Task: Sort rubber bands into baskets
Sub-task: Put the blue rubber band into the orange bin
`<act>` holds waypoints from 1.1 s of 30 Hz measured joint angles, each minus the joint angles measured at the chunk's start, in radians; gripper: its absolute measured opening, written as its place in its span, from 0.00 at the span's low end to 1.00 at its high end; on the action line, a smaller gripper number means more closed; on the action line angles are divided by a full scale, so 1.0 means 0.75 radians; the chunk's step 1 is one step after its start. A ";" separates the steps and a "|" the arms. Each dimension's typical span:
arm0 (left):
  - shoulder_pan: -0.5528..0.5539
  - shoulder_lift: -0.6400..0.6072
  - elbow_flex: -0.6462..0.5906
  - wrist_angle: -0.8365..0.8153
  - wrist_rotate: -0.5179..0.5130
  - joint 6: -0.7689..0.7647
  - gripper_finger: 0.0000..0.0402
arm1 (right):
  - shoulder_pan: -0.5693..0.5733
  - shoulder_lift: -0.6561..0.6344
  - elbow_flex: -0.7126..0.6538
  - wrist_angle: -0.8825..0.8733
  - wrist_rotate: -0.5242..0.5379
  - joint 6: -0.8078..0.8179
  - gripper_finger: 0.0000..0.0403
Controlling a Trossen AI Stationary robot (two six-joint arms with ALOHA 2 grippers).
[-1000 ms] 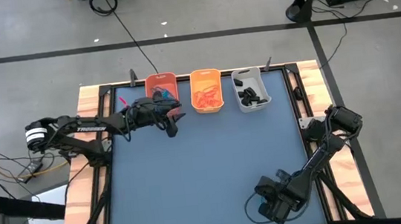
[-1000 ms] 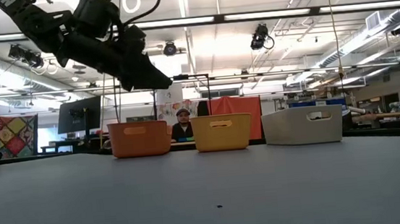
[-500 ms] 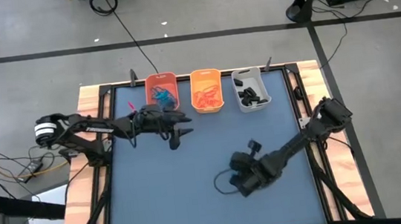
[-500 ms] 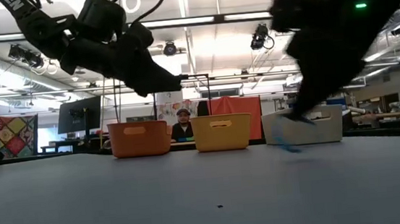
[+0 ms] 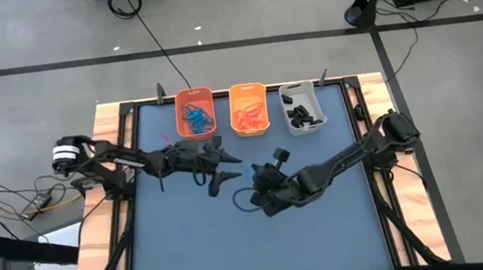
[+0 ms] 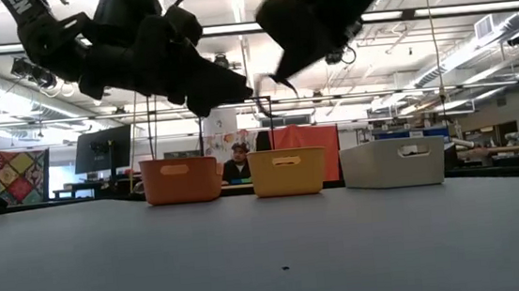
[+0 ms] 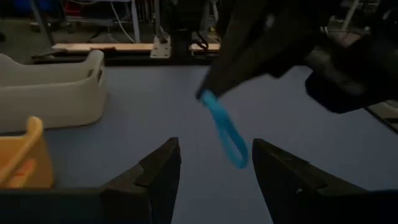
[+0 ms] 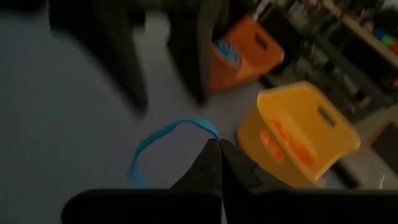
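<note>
High view: the left gripper (image 5: pixel 225 171) and right gripper (image 5: pixel 250 176) meet mid-table, at six o'clock from the orange basket (image 5: pixel 195 113), yellow basket (image 5: pixel 249 109) and grey basket (image 5: pixel 302 108).

Left wrist view: left fingers (image 7: pixel 158 168) spread open at a hanging blue band (image 7: pixel 225 129).

Right wrist view: the right gripper's closed tips pinch that band. No writing is legible.

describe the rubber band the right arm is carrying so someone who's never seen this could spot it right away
Start at the three baskets along the table's far edge, then come toward the middle where the two arms meet. The right gripper is shut on a blue rubber band, which hangs above the table in front of the left gripper. It is the only blue band outside a basket.
</note>
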 joint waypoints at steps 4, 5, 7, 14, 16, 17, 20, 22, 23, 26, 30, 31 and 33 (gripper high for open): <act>-0.014 0.073 0.000 0.075 -0.001 -0.029 0.50 | -0.026 -0.001 0.028 0.110 0.021 -0.172 0.00; -0.015 0.090 0.000 0.094 -0.001 -0.032 0.50 | -0.034 -0.001 0.029 0.141 0.020 -0.206 0.00; -0.016 0.117 0.000 0.127 -0.002 -0.058 0.50 | -0.047 -0.001 0.029 0.186 0.017 -0.263 0.00; -0.016 0.144 0.000 0.152 -0.003 -0.068 0.50 | -0.082 -0.001 0.029 0.228 0.013 -0.322 0.00; -0.016 0.144 0.000 0.156 -0.002 -0.068 0.50 | -0.090 -0.001 0.029 0.228 0.013 -0.326 0.00; -0.016 0.144 0.000 0.156 -0.002 -0.068 0.49 | -0.092 -0.001 0.029 0.228 0.013 -0.328 0.00; -0.016 0.144 -0.001 0.156 -0.016 -0.088 0.44 | -0.094 -0.001 0.029 0.228 0.014 -0.330 0.00; -0.015 0.144 0.000 0.156 -0.034 -0.095 0.37 | -0.094 -0.001 0.029 0.228 0.012 -0.333 0.00; -0.015 0.144 0.000 0.156 -0.047 -0.096 0.32 | -0.094 -0.001 0.029 0.227 0.012 -0.333 0.00; -0.007 0.144 0.000 0.151 -0.057 -0.099 0.15 | -0.094 -0.001 0.029 0.225 0.012 -0.333 0.01; 0.060 0.132 0.000 0.078 -0.057 -0.165 0.03 | -0.100 -0.002 0.029 0.191 -0.003 -0.327 0.07; 0.085 0.121 -0.001 0.046 -0.057 -0.182 0.03 | -0.105 -0.002 0.029 0.174 -0.020 -0.302 0.10; 0.139 0.080 -0.001 -0.038 -0.059 -0.201 0.02 | -0.116 -0.002 0.029 0.117 -0.079 -0.229 0.16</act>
